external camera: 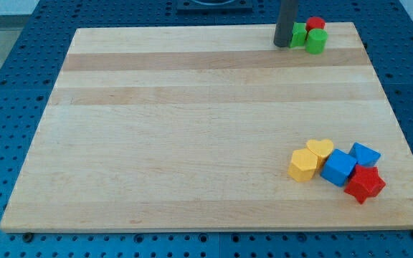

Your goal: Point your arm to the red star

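The red star [365, 184] lies near the board's bottom right, at the lower right of a cluster. My tip [282, 45] stands at the view's top right, far from the red star, touching or right beside a green block [298, 34]. Next to it are a second green block [316, 41] and a red block [315, 25]. The cluster by the red star holds a blue cube [338, 168], a second blue block [365, 154], a yellow heart [320, 150] and a yellow block [303, 165].
The wooden board [192, 122] rests on a blue perforated table [20, 64]. The top-right blocks sit close to the board's top edge. The bottom-right cluster sits close to the board's right edge.
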{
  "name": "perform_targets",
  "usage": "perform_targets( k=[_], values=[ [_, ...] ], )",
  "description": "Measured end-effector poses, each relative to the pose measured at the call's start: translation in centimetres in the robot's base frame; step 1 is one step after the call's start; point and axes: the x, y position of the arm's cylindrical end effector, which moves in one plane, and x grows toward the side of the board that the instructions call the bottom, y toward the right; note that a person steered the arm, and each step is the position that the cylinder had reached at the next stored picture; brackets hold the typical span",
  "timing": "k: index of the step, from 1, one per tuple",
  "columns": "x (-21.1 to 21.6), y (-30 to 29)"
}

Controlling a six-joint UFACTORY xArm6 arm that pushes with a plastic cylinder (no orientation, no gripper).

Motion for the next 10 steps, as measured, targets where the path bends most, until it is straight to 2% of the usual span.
perform_targets(
  k=[1,2,4,7,8,10],
  values=[
    [-0.1,0.0],
    [2.7,-0.3],
    [10.8,0.9],
    [21.3,13.6],
    [26.4,15.9],
    [34.8,15.3]
  ],
)
